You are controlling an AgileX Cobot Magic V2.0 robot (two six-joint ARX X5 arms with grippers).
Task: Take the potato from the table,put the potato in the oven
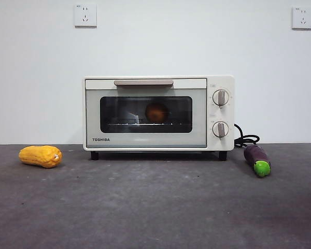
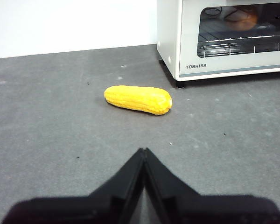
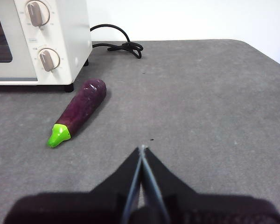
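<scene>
One potato sits on the rack inside the oven, behind the closed glass door, so the task looks done; it lies ahead of both grippers, off the table, and being round has no long axis to speak of; neither arm is clearly nearer; the left gripper and right gripper each rest with jaws pressed together, holding nothing; one corn cob lies toward the table's left edge, one eggplant toward its right.

One potato, one oven, one corn cob, one eggplant
</scene>
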